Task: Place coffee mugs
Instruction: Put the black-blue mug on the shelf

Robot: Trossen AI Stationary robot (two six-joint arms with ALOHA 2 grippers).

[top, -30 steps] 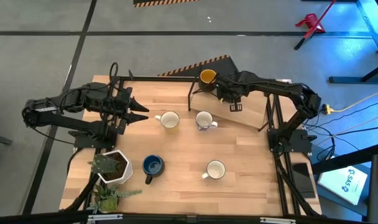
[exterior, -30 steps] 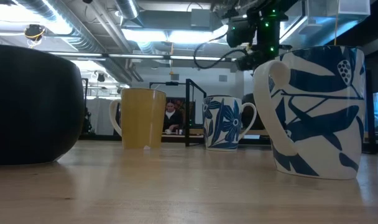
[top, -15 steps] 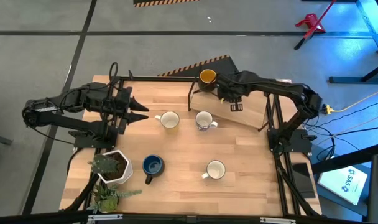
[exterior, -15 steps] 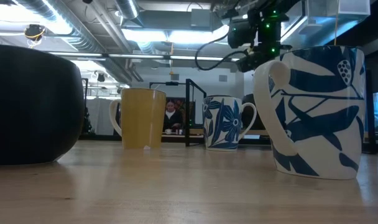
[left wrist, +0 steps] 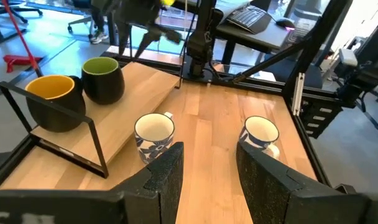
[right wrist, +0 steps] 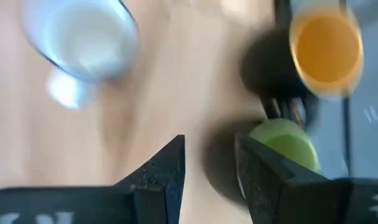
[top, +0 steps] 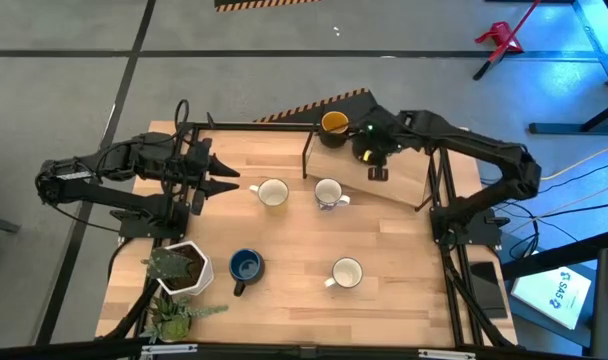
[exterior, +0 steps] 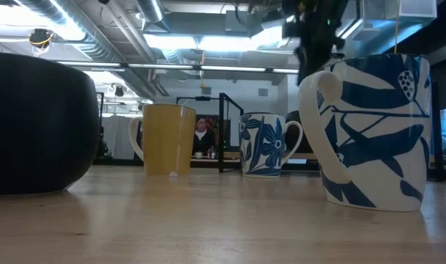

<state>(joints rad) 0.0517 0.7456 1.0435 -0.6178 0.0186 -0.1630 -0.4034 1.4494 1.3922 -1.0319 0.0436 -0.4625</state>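
The olive green mug [left wrist: 104, 79] and the dark mug with a yellow-orange inside [top: 334, 124] stand upright side by side on a raised wooden board [top: 404, 180] at the table's far right. My right gripper [top: 368, 152] hangs open above the olive mug [right wrist: 282, 148], which shows beside its fingers without touching them. Three white mugs [top: 272, 193] [top: 328, 193] [top: 345, 272] and the blue mug [top: 245, 266] stand on the tabletop. My left gripper [top: 224, 180] waits open at the left, pointing toward the white mugs.
A white hexagonal plant pot [top: 181, 268] with greenery sits at the near left corner. A black metal frame [top: 309, 150] edges the raised board. Bare wood lies between the mugs in the middle of the table [top: 294, 250]. A person shows far off in the room [exterior: 202, 138].
My right gripper has risen up and sideways from the olive mug, and its arm has swung back toward the right edge. The olive mug stays standing on the board beside the dark mug. The left arm has kept still.
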